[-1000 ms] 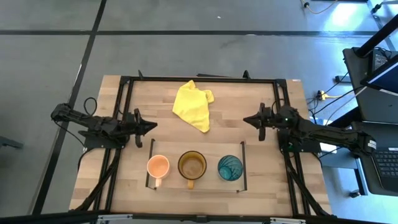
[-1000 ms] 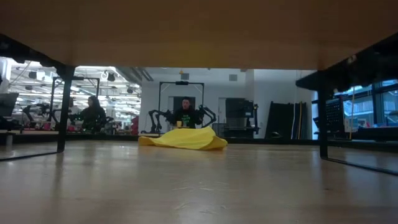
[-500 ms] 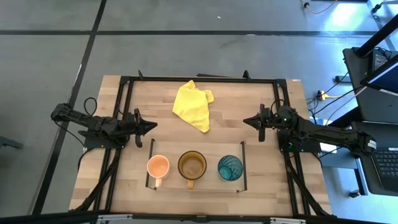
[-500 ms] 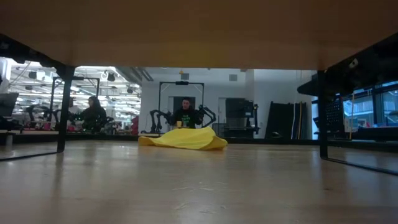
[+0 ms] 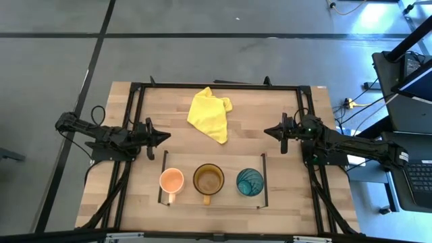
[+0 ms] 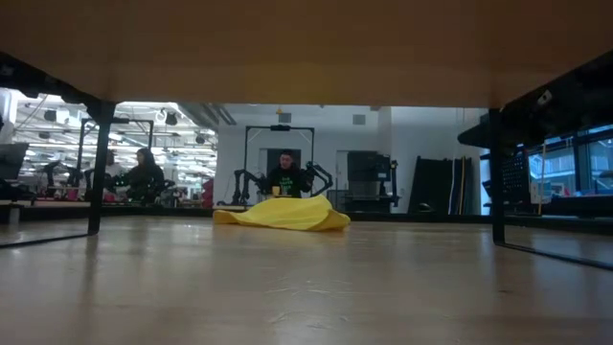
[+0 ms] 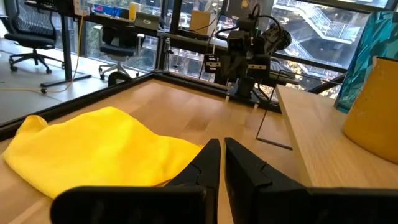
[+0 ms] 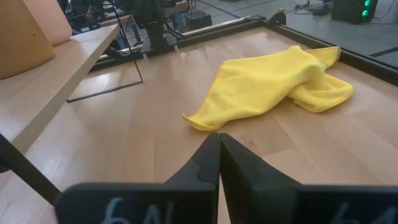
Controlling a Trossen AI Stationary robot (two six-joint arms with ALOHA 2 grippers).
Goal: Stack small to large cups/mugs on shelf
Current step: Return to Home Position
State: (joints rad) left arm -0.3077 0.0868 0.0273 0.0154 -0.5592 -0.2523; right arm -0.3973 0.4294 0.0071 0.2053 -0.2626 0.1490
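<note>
The shelf (image 5: 213,194) stands near the table's near edge. On it, from left to right, stand the pale-orange mug (image 5: 171,181), the amber-brown mug (image 5: 208,179) and the teal tumbler (image 5: 250,181), each on its base. My left gripper (image 5: 167,137) is shut and empty, just beyond the shelf's left end, pointing toward the table's right. My right gripper (image 5: 265,130) is shut and empty, beyond the shelf's right end, pointing left. The left wrist view shows the amber mug (image 7: 376,106) and the tumbler (image 7: 376,37) on the shelf board (image 7: 317,137).
A crumpled yellow cloth (image 5: 210,115) lies on the table's far middle, between the two grippers; it also shows in the left wrist view (image 7: 93,146), the right wrist view (image 8: 273,81) and the low view (image 6: 283,213). A black frame (image 5: 216,86) runs round the tabletop. People sit in the room behind.
</note>
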